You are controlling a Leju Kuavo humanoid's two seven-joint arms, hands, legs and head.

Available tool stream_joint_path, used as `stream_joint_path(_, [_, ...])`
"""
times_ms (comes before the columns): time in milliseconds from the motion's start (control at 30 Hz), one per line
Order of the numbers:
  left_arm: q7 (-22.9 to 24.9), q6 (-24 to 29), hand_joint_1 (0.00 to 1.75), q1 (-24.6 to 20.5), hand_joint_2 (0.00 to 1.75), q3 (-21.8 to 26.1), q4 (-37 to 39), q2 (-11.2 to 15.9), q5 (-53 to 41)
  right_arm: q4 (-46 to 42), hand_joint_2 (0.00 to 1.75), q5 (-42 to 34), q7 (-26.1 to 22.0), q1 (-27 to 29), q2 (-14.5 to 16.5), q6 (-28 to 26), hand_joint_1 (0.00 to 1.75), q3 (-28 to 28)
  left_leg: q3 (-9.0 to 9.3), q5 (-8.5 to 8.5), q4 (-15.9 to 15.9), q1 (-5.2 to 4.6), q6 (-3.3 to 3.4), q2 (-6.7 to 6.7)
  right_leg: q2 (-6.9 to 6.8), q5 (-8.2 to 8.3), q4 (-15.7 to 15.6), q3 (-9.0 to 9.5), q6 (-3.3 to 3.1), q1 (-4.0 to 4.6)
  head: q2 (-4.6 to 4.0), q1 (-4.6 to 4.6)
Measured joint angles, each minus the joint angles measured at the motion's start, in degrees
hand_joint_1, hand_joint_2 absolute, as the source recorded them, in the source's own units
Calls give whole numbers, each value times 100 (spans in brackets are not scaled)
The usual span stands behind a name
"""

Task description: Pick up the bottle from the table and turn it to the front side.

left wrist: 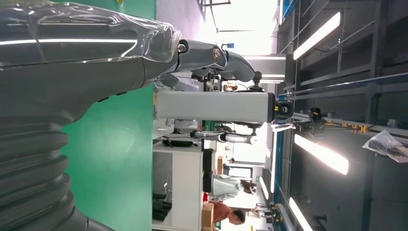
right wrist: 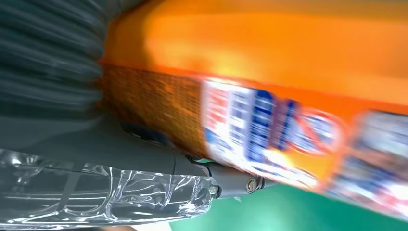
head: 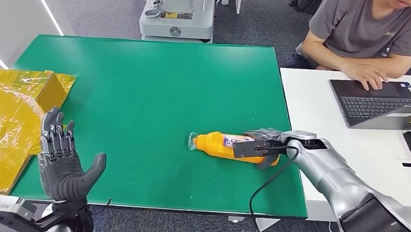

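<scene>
One bottle (head: 228, 146) lies on its side, lower right of centre on the green table (head: 150, 90). Right hand (head: 264, 144) wraps its base, apparently gripping: pickup stage. Next comes lifting and rotating. Left hand (head: 64, 158) hovers spread, empty, lower left.

We see a green worktop (head: 156, 90), grey floor (head: 91, 4), white desk (head: 313, 112) beside it, grey machine base (head: 176, 15) behind, bright ceiling strip lights (left wrist: 320, 154).

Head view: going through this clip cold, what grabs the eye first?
The orange bottle lies on its side near the right edge of the green table, with the right hand around its base end. The left hand is raised, fingers apart, beside crinkled yellow wrapping. A person types on a laptop.
</scene>
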Motion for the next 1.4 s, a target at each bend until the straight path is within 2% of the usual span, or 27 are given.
stream_joint_path(433, [-60, 11, 0, 5, 175, 79, 0, 4, 26, 2, 175, 67, 109, -61, -63, -89, 0, 158, 2, 0, -1, 1, -1, 3, 3, 0, 2, 0, 0, 1, 0, 0])
stream_joint_path(467, [-64, 11, 0, 6, 175, 83, 0, 4, 27, 2, 175, 67, 109, -65, -65, -91, 4, 167, 2, 0, -1, 1, 0, 2, 3, 0, 2, 0, 0, 1, 0, 0])
stream_joint_path(600, [-105, 18, 0, 9, 175, 87, 0, 8, 42, 2, 175, 84, 73, -73, -68, -163, 170, 201, 1, 0, -1, 0, 0, 2, 4, 0, 1, 0, 0, 0, 0, 0])
stream_joint_path(767, [-208, 94, 0, 10, 175, 88, 0, 33, 84, 2, 175, 71, -188, -104, -49, -387, 175, 231, 0, 0, -1, 1, 0, 2, 3, 0, 2, 0, 0, 1, 0, -1])
stream_joint_path(933, [-223, 149, 0, 2, 175, 93, 0, 39, 111, 12, 175, 14, -334, -180, 114, -551, 175, 244, 1, 0, -2, 1, -1, 3, 4, 0, 5, -1, 0, 1, 0, -1])
stream_joint_path(1133, [-235, 158, 0, 72, 175, 96, 0, 39, 134, -13, 175, -83, -483, -200, 274, -1005, 175, 243, 0, 0, -3, 2, -1, 2, 2, -1, 6, -1, -1, 2, 0, 0])
stream_joint_path(1267, [-266, 158, 0, 148, 175, 98, -1, 38, 135, -194, 175, -196, -427, -93, 317, -1737, 175, 151, -1, 0, -3, 2, -1, 0, 0, -2, 3, -1, -1, 2, 0, 0])
stream_joint_path(1400, [-286, 157, 0, 222, 175, 98, -2, 36, 124, -759, 175, -377, -199, 360, 310, -2577, 175, -240, -1, 0, -3, 1, 0, 1, 1, -2, 0, -1, 0, 1, 0, 1])
